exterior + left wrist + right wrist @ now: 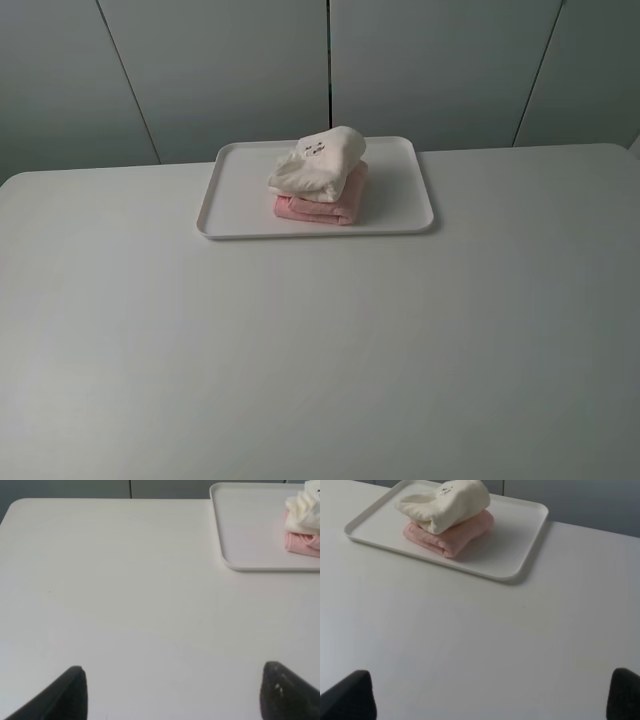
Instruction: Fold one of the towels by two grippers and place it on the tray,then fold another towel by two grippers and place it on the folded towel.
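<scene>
From the high camera I see the white tray (230, 190) sitting toward the far side of the white table (320, 350), just in front of the grey panelled wall (220, 70). On the tray lies the pink towel (340, 205), folded into a thick bundle, and the cream-white towel (318, 165) rests directly on top of it, also folded, bulging and a little loose at one end, with a small printed mark on its upper face. The stack sits near the middle of the tray, with bare tray floor showing on either side of it. Neither arm appears in the high view. My left wrist camera shows the left gripper (175, 690) with its two black fingertips (70, 692) spread wide at the frame's edge, nothing between them but bare table; the tray and the two stacked towels are well apart from it, off in a corner of that view. My right wrist camera shows the right gripper (490, 695) the same way: jaws wide apart, empty, hovering over plain tabletop, with the tray and the stack well ahead of it. In that view I can see the pink bundle's rolled edge under the cream-white one, both lying wholly inside the tray's low rim.
</scene>
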